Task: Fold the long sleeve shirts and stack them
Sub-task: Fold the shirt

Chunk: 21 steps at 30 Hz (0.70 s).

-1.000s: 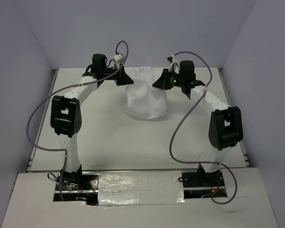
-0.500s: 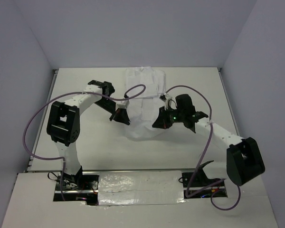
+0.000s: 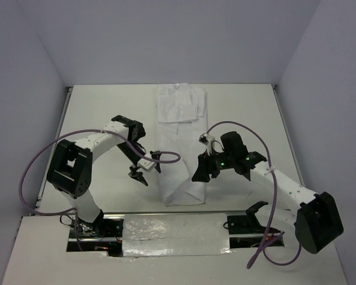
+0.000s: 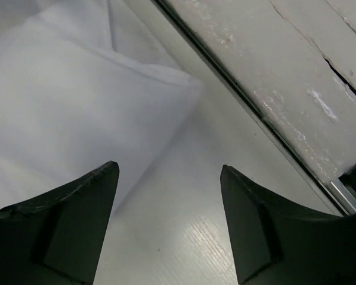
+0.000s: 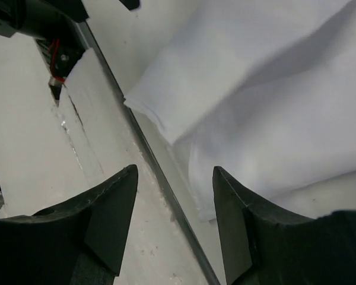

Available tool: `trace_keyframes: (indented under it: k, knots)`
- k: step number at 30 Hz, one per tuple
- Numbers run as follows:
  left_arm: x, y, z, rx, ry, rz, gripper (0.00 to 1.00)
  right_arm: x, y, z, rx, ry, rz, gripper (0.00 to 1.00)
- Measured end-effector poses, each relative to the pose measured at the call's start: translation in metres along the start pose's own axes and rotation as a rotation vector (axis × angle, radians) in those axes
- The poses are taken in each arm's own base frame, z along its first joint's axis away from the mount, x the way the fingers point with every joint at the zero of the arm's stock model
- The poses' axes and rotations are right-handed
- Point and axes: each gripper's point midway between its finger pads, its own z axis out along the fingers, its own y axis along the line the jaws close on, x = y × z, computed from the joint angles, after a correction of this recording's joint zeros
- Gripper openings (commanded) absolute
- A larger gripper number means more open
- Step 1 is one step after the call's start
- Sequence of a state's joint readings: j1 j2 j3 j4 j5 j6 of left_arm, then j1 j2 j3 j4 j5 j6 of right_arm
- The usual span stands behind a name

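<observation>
The long sleeve shirt [image 3: 179, 133] is plain white cloth, laid out as a long narrow strip from the table's far edge to its near edge. My left gripper [image 3: 140, 176] stands open just left of the strip's near end, with only bare tabletop between its fingers. In the left wrist view the shirt [image 4: 65, 101] lies up and left of the left gripper [image 4: 169, 169]. My right gripper [image 3: 199, 175] is open at the strip's right near corner. In the right wrist view the shirt [image 5: 273, 89] lies beside the right gripper [image 5: 175, 171], not gripped.
A metal rail [image 4: 255, 113] runs along the table's near edge, seen again as the rail [image 5: 148, 160] under the right fingers. In front of it is the taped ledge [image 3: 172, 228] with both arm bases. Purple cables [image 3: 166, 157] loop off both arms. Walls close in three sides.
Both grippers drew the shirt's edge from the far side toward the near edge, stretching the bundle into a long strip, then opened and let it go.
</observation>
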State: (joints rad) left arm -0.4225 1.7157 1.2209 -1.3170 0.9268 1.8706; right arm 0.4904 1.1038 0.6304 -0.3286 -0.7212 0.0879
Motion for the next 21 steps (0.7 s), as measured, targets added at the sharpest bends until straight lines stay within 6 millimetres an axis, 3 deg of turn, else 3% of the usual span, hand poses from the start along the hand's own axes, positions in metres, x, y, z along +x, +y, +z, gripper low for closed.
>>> trace_keyframes:
  k: [3,4,5,7,10,12,15,16,18,21]
  knots:
    - [-0.002,-0.005,0.003,0.029,0.039,0.051,0.84,-0.011,0.015,-0.013,-0.018,-0.037,-0.056,0.54]
    - [-0.003,-0.006,0.003,0.034,0.051,0.066,0.83,-0.018,0.021,-0.017,-0.030,-0.054,-0.078,0.49]
    - [-0.004,-0.007,0.002,0.038,0.064,0.084,0.81,-0.026,0.026,-0.021,-0.040,-0.073,-0.101,0.35]
    - [-0.006,-0.012,0.000,0.039,0.089,0.105,0.76,-0.043,0.033,-0.024,-0.057,-0.106,-0.130,0.23]
    - [-0.006,-0.014,-0.003,0.001,0.116,0.050,0.65,-0.065,0.027,-0.018,-0.033,-0.137,-0.121,0.13]
    - [-0.001,-0.004,-0.006,-0.060,0.144,0.032,0.63,-0.075,0.012,-0.008,0.014,-0.130,-0.072,0.14]
    - [0.011,0.015,-0.008,-0.115,0.194,0.088,0.71,-0.082,-0.014,0.010,0.088,-0.093,0.016,0.27]
    - [0.017,0.018,-0.008,-0.119,0.221,0.124,0.75,-0.079,-0.022,0.014,0.115,-0.078,0.044,0.36]
    - [0.026,0.019,0.000,-0.126,0.259,0.197,0.78,-0.069,-0.034,0.017,0.174,-0.050,0.103,0.38]
    - [0.036,0.006,0.024,-0.095,0.309,0.309,0.81,-0.053,-0.043,0.012,0.244,-0.050,0.180,0.40]
